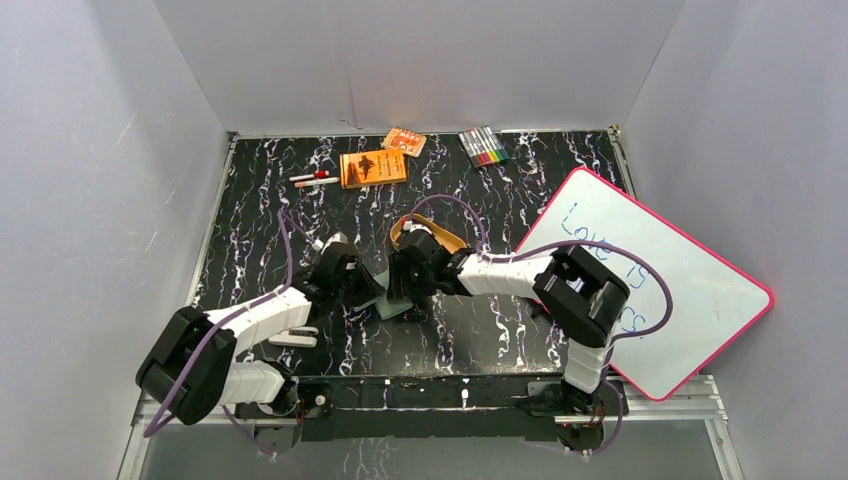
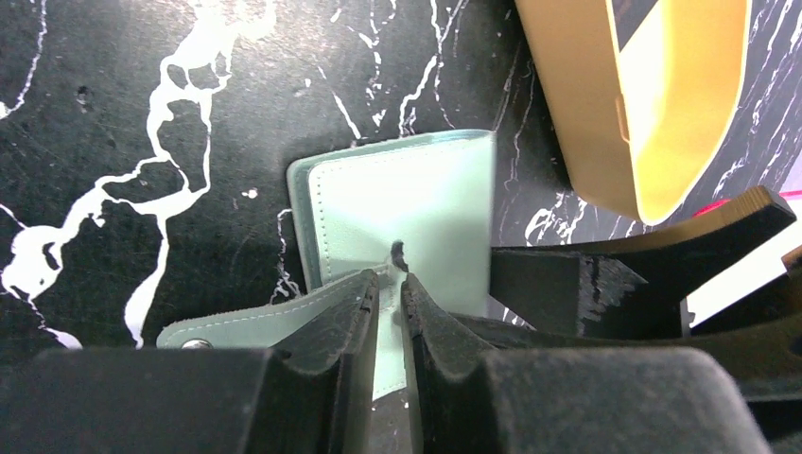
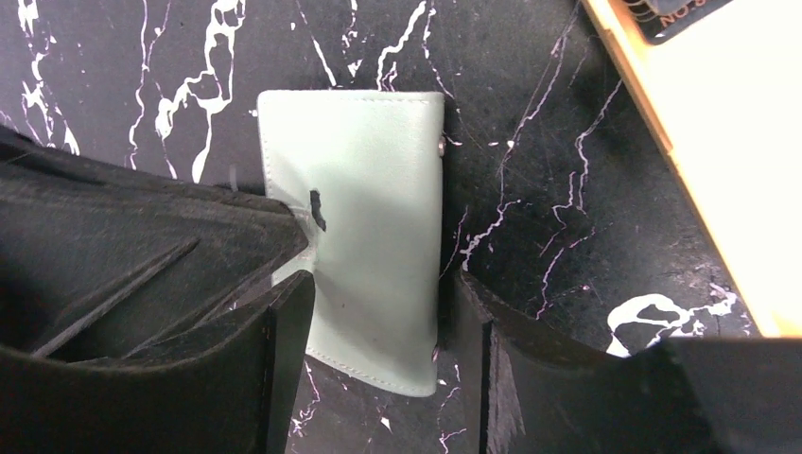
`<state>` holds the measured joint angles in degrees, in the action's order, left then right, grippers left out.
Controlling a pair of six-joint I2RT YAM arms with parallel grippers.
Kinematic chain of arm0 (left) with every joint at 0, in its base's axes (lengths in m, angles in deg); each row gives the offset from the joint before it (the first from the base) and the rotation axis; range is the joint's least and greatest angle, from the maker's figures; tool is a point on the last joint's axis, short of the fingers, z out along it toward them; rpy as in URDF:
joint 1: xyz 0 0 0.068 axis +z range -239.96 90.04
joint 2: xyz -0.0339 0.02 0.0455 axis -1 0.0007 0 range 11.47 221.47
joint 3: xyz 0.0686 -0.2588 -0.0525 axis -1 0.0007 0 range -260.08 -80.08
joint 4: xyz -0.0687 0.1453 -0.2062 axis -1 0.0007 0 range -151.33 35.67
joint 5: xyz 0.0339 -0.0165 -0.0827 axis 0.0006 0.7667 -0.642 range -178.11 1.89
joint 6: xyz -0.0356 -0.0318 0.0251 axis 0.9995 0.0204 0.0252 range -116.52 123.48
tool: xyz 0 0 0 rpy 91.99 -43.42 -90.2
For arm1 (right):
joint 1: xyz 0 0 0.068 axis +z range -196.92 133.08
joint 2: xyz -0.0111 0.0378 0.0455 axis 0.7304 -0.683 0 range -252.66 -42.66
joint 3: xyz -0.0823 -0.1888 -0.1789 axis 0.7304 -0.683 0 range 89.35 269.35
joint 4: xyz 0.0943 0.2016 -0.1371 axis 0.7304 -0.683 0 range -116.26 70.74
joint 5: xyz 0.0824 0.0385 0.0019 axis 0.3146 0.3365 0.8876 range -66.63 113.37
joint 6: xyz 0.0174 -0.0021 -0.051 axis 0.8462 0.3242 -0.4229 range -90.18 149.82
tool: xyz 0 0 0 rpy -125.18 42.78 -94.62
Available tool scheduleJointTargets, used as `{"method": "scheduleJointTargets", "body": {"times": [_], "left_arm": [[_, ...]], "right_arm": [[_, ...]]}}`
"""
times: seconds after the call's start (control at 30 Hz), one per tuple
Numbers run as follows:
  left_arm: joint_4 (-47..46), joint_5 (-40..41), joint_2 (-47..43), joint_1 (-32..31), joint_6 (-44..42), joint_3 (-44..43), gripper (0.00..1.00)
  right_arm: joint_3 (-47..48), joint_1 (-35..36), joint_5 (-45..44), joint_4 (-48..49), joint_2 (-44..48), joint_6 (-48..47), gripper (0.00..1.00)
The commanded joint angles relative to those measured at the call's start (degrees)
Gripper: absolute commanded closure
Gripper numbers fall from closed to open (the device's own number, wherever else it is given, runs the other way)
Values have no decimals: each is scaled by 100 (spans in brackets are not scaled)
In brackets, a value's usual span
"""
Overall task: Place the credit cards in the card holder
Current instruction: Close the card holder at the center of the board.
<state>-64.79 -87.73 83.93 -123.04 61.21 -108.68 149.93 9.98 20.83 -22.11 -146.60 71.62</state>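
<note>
Left gripper: nipped onto card holder flap, likely to lift it open.
Right gripper: jaws apart, straddling card holder, seemingly steadying it.
Card holder: partly open on table, between both grippers.

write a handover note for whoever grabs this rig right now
left gripper: shut on the wallet's edge.
right gripper: open, one finger on each side of the wallet; can't tell if they touch it.
wallet: partly open, on the table, near the tin.
cards: none clearly seen; a dark item in the tin may be one.
done: no card seen in the wallet.
left: open the wallet, fetch the cards, slot them in.
</note>
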Motion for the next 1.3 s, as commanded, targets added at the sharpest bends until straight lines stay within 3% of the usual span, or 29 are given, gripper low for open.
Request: {"method": "scheduleJointTargets", "body": {"times": [0.0,0.33,0.57,1.0,1.27], "left_arm": [[-57,10,83,114,39,224,87],[-40,96,49,194,65,505,89],[-135,128,98,236,94,724,90],[-233,107,175,291,116,951,91],[-373,12,260,328,115,1026,91]], "right_arm": [[-103,40,180,-289,182,-50,35],[-367,-82,917,214,538,304,30],[-1234,-469,1613,1454,942,701,29],[-1114,-690,1906,2008,399,942,33],[-1012,-690,2003,2312,109,1061,42]]}}
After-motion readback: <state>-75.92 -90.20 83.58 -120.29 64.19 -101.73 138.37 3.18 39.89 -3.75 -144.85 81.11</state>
